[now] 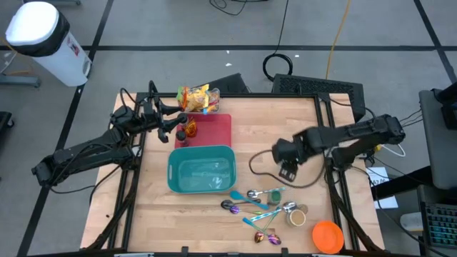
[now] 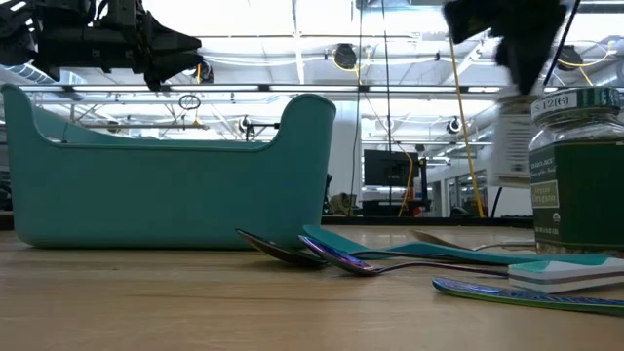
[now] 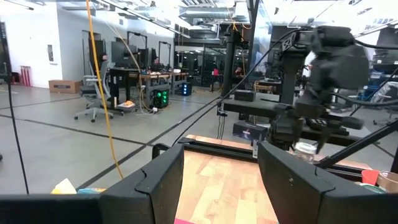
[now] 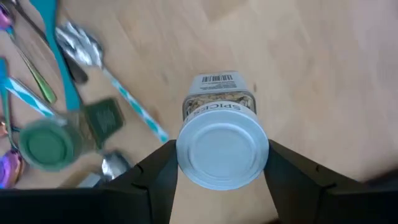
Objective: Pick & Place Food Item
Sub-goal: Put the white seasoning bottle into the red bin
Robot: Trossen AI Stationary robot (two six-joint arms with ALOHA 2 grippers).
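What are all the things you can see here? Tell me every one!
bin: one, teal, middle of the table
mat: one, red, behind the bin
snack bags: small pile, yellow, at the mat's far edge
spoons: several, shiny and teal, front right of the bin
green jar: one, beside the spoons
dish: one, orange, front right corner
spice jar: one, white lid, held in the right tool
trash can: one, white, on the floor
left tool: open, over the mat's left edge
right tool: gripping the spice jar, right of the bin
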